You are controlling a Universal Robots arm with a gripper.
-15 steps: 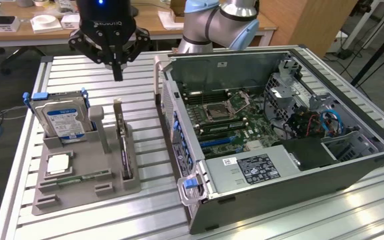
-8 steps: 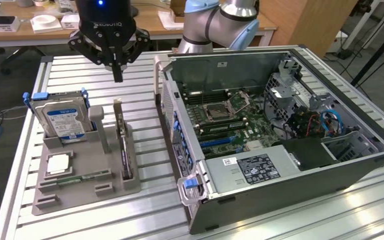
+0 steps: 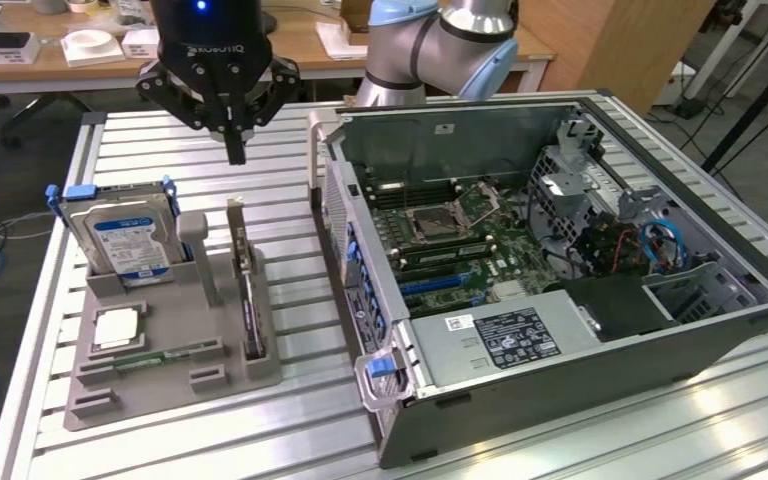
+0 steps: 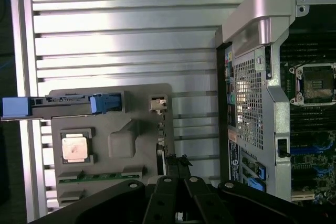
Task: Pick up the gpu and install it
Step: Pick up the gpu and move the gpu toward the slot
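Gripper (image 3: 235, 152): black fingers pressed together with nothing between them. It hangs in the air over the far part of the table, above the strip between tray and case.
Gripper, wrist view (image 4: 177, 160): the closed tips line up with one end of the gpu and are clear of it.
Gpu (image 3: 245, 290): stands upright on its long edge in a slot along the tray's edge nearest the case. Nothing holds it. From the wrist camera it shows edge-on (image 4: 161, 132), with its pale bracket end pointing away from the gripper.
Tray (image 3: 171, 385): grey moulded holder lying flat on the table, by the table's edge on the exterior view's left.
Table (image 3: 291, 440): slatted aluminium top that carries both tray and case.
Hard drive (image 3: 124, 240): silver with a blue label and blue end clips. It stands upright in the tray's far corner, away from the case, well apart from the gpu.
Cpu (image 3: 117, 328): lies flat in a square pocket near the tray's outer edge, on the near side of the hard drive.
Memory stick (image 3: 177, 353): narrow and green, flat in a groove toward the tray's near edge, between the cpu and the gpu slot.
Case (image 3: 651, 330): lies on its side with the cover off, on the table's half on the exterior view's right, just beside the tray.
Motherboard (image 3: 451, 225): exposed inside the case, its socket and slots in plain sight.
Arm (image 3: 438, 40): grey and light-blue joints rise behind the case at the table's far edge.
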